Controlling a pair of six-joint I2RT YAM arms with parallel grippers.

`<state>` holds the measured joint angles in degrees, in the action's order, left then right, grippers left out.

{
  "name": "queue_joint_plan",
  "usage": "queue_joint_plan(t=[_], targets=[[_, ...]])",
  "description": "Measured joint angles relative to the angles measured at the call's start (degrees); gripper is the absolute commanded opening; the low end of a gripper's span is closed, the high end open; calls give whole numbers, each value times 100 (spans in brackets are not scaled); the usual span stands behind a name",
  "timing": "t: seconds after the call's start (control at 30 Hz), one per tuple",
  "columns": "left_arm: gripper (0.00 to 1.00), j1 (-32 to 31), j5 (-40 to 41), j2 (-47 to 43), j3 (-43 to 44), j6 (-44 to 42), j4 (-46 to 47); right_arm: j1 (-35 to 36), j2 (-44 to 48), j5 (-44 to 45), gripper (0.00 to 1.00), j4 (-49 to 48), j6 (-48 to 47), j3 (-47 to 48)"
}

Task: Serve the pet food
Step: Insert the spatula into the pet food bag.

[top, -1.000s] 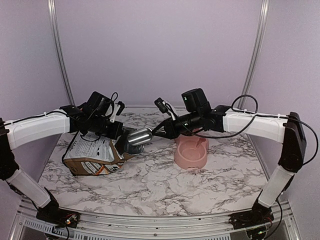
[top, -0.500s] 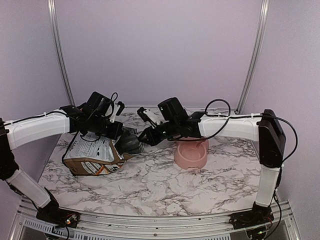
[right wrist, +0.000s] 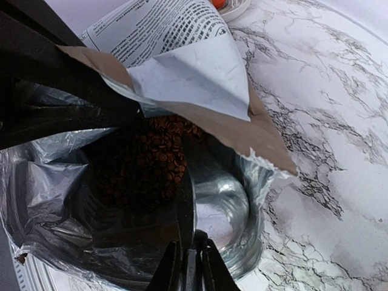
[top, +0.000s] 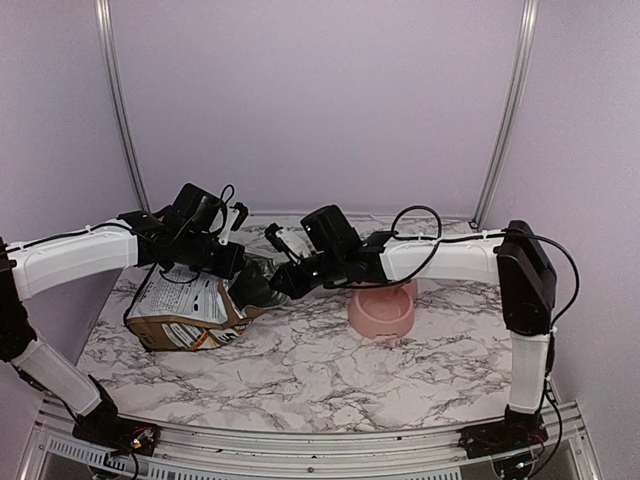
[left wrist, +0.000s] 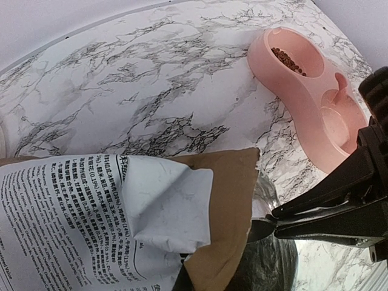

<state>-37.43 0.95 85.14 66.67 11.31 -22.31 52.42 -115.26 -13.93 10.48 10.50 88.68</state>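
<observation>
The brown-and-white pet food bag (top: 180,310) lies on its side on the marble table, mouth facing right. My left gripper (top: 232,262) is shut on the bag's upper lip (left wrist: 224,200) and holds the mouth apart. My right gripper (right wrist: 189,267) is shut on the handle of a metal scoop (right wrist: 221,218). The scoop's bowl sits inside the foil-lined mouth, right beside the dark brown pet food (right wrist: 151,157). The pink double bowl (top: 382,310) stands right of the bag. One well of this pink bowl (left wrist: 315,91) holds some pet food (left wrist: 288,59).
A small white dish (right wrist: 229,5) with something reddish sits beyond the bag. Purple walls and two metal posts (top: 118,110) close in the back. My right arm (top: 440,258) stretches across above the pink bowl.
My right arm has swung left and carried the scoop from the space between bag and bowl into the bag's mouth. The left arm and the bag have stayed put.
</observation>
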Motion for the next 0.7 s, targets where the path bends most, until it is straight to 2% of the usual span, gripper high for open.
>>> queue_joint_plan(t=[0.7], targets=[[0, 0, 0, 0, 0, 0, -2, 46, -457, -20, 0, -195, 713, 273]])
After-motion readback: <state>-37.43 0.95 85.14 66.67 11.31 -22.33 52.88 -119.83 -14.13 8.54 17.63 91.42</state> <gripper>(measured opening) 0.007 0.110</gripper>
